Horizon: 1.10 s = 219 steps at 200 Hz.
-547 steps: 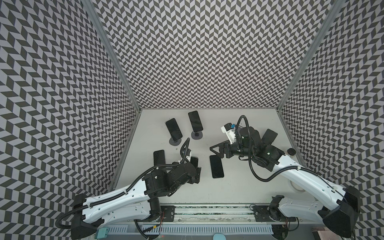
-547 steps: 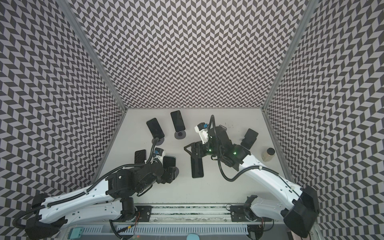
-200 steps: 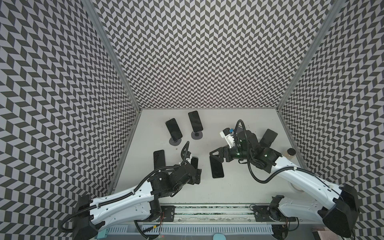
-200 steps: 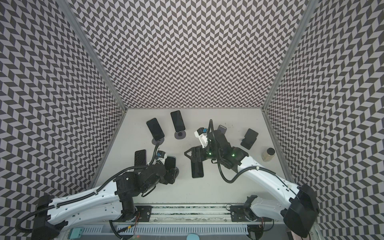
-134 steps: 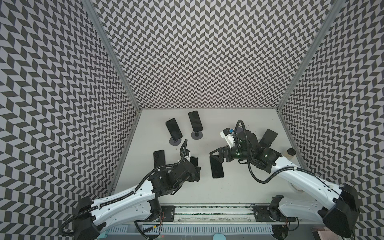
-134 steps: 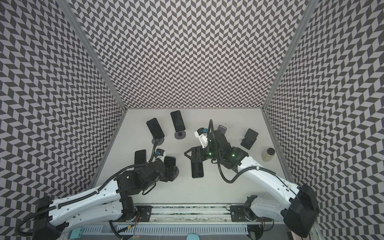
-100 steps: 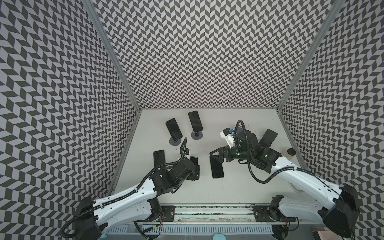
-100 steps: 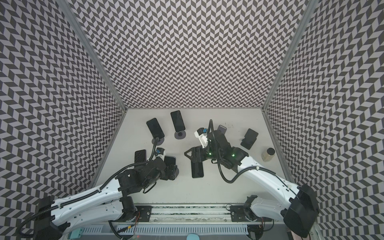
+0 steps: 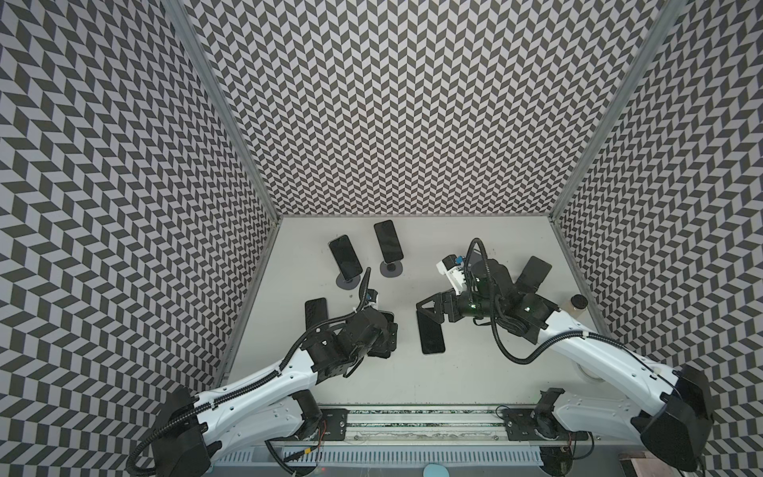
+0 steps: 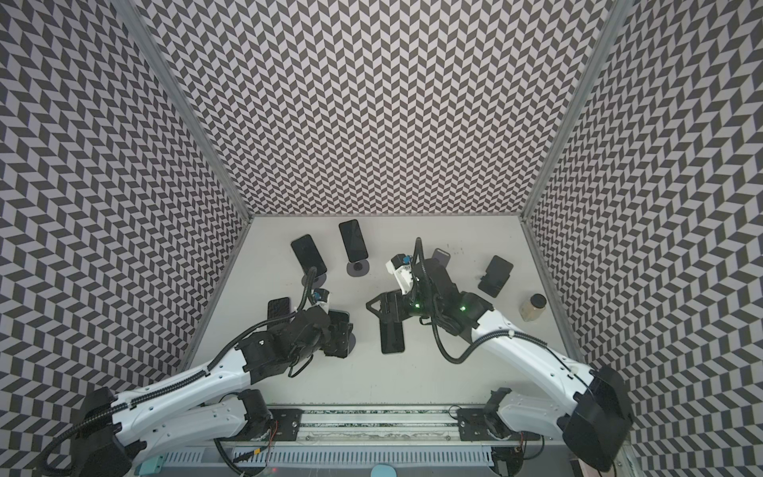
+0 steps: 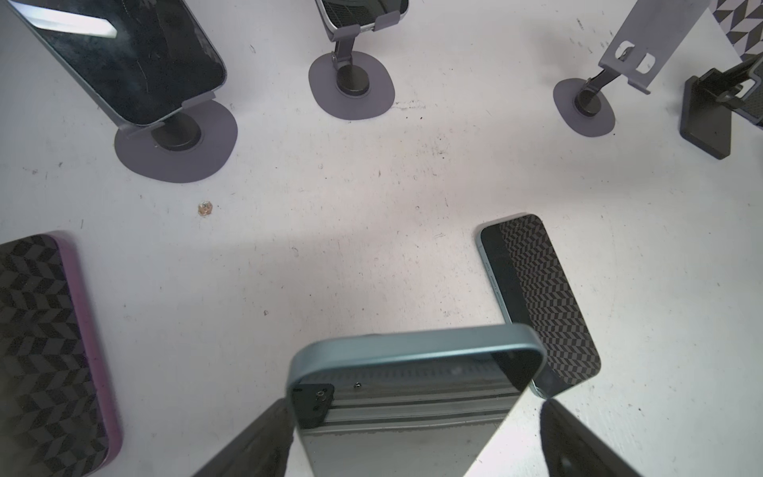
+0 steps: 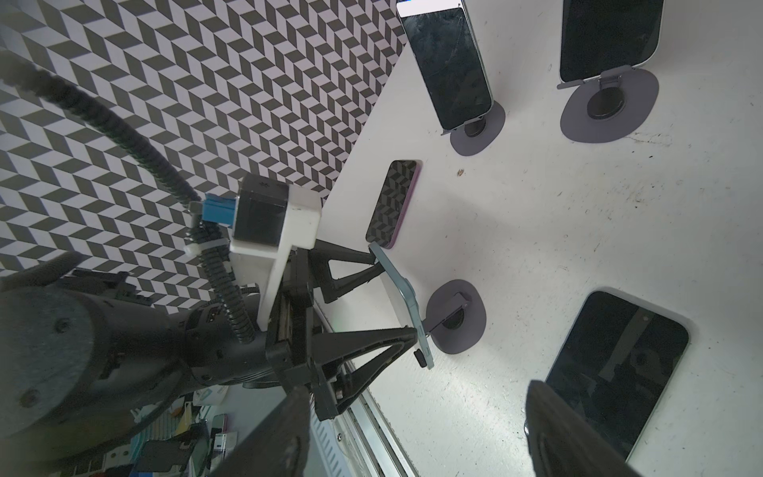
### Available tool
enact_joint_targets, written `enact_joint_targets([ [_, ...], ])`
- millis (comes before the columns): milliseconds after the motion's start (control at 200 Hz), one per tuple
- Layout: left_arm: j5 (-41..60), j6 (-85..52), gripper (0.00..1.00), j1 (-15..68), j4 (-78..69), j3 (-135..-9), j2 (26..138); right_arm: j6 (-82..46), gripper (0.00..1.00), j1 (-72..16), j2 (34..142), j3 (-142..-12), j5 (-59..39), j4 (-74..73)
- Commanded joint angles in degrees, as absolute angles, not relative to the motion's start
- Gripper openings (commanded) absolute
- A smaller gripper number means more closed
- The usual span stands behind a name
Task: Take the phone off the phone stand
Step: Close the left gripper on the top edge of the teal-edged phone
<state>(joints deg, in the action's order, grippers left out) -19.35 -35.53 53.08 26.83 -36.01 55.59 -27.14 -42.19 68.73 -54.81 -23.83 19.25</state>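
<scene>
Bright, even overhead light casts soft shadows on the table (image 9: 475,371) and glares off one propped phone (image 11: 119,53); wrist-view foregrounds blur.

The left arm (image 9: 256,384) and right arm (image 9: 598,351) are white shells with black joints, ribbed black cables (image 9: 512,351) hanging off them (green LEDs (image 10: 463,307) on the right one), and a white camera mount (image 12: 274,219) with a blue plug (image 12: 219,210).
</scene>
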Motion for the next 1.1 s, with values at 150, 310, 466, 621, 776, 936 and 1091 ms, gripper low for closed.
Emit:
enact_joint_targets([
  [150, -19.5, -34.3, 0.92, 52.4, 24.9, -36.4, 57.6, -26.5, 0.80, -42.0, 69.5, -56.3, -24.3, 16.4],
  [310, -19.4, -34.1, 0.91, 52.0, 24.3, -35.9, 58.2, -26.2, 0.80, -42.0, 69.4, -56.3, -24.3, 16.7],
  [466, -19.3, -34.1, 0.90, 51.6, 23.7, -35.8, 58.7, -26.1, 0.80, -42.0, 69.1, -56.2, -24.1, 17.0],
  [621, -19.1, -33.8, 0.89, 51.5, 23.2, -35.9, 59.4, -26.3, 0.80, -42.0, 68.8, -55.9, -24.1, 17.1],
  [776, -18.9, -33.6, 0.88, 51.3, 23.1, -35.9, 60.0, -26.3, 0.80, -42.0, 68.5, -56.0, -24.1, 17.3],
  [936, -18.8, -33.2, 0.87, 51.2, 22.9, -35.7, 60.5, -26.3, 0.80, -42.0, 68.4, -56.0, -24.1, 17.3],
  [1091, -18.6, -32.5, 0.86, 50.6, 22.4, -35.1, 60.4, -26.3, 0.80, -42.0, 68.5, -56.2, -24.2, 17.4],
])
